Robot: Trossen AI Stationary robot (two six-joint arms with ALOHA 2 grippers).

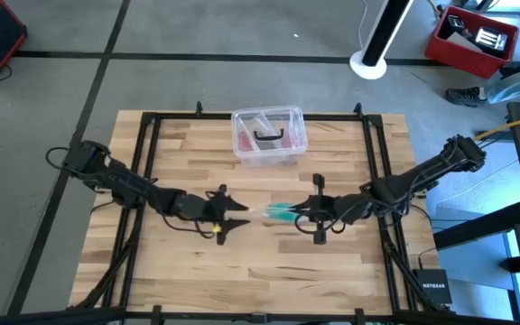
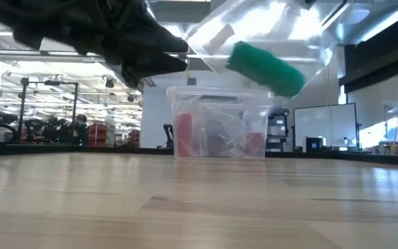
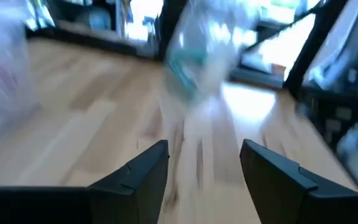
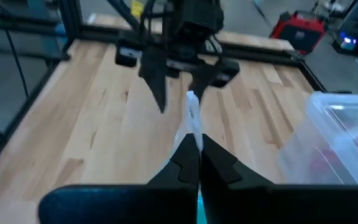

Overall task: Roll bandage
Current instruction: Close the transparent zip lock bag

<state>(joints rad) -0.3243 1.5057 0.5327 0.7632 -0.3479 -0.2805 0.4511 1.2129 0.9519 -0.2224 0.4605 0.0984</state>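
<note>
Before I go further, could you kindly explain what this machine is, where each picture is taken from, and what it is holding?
These are two robot arms at a wooden table. One camera looks down from above, one sits at table height, and one rides on each wrist. A clear plastic box stands at the far edge. The right gripper is shut on a clear bag with the green bandage inside, held in the air. The left gripper faces it, fingers open, holding nothing.

floor (image 1: 197, 36): grey, dark seam lines | counter (image 1: 260, 262): pale wood planks, black frame | red crate (image 1: 472, 41): on floor, far corner | white post base (image 1: 368, 63): beside it | room: ceiling striplights (image 2: 40, 83), monitors (image 2: 323, 128), shelving
</note>
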